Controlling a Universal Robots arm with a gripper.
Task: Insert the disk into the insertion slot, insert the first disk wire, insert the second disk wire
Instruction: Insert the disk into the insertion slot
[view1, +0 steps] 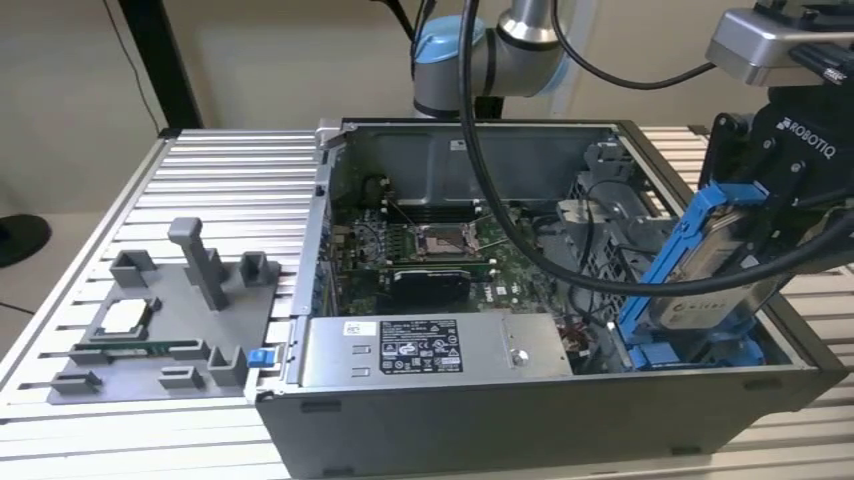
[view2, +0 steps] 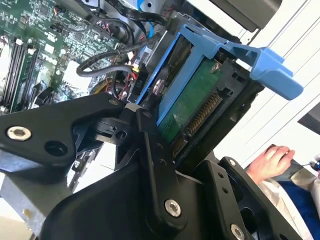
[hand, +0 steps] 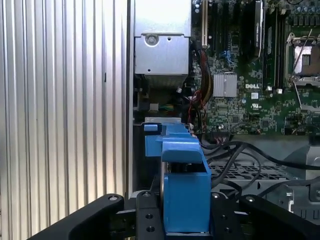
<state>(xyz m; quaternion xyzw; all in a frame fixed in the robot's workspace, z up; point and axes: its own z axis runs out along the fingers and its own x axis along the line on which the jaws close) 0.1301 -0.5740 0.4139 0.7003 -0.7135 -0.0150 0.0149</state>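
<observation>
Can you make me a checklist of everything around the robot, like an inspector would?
Surface: ribbed metal table, with the open computer case standing on it.
Job's things: disk in its blue carrier, tilted, lower end down by the insertion slot, not lying flat in it.
Clutter: grey fixture tray beside the case, on the exterior view's left.
Grippers: gripper shut on the disk.
Cables: black cables run from the arm across the case.
Surroundings: a person's hand in the second wrist view; plain wall behind the table.
</observation>
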